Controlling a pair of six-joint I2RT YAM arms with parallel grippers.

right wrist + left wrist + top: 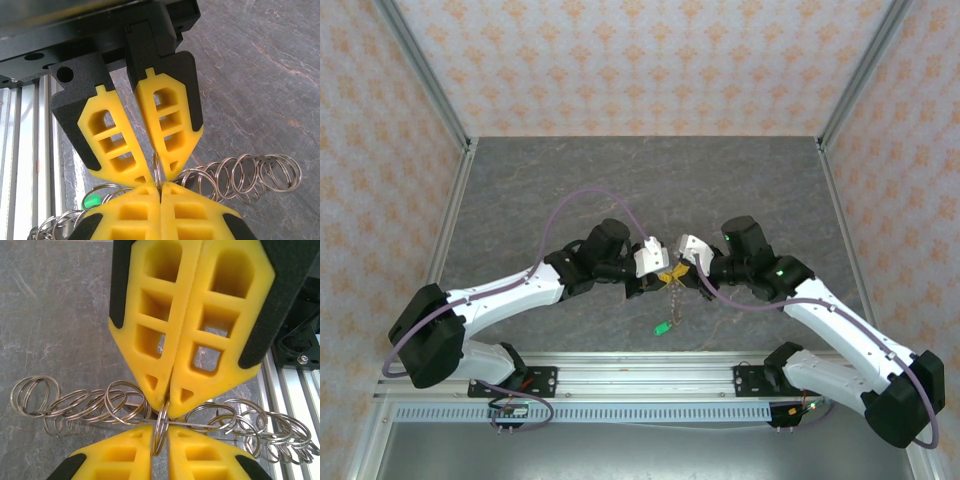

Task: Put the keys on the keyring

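The keyring [672, 300] is a chain of silver split rings; it hangs from where both grippers meet, above the grey table, with its green tag [661, 326] lowest. My left gripper [656, 272] and right gripper [682, 268] stand tip to tip. Seen from the left wrist, my left gripper [161, 440] is part open around one ring [161, 422], edge-on, and the right gripper [169, 400] pinches the same ring from above. Loops of the keyring [75, 405] trail off to both sides. The right wrist view has the right gripper [160, 192] shut on that ring, with the tag [91, 201] behind. I cannot make out the keys.
An aluminium rail [640, 380] runs along the near edge under the arm bases, and also shows beside the table [300, 385]. Slanted frame posts [450, 120] and patterned walls close in the grey table [650, 190], which has free room behind the grippers.
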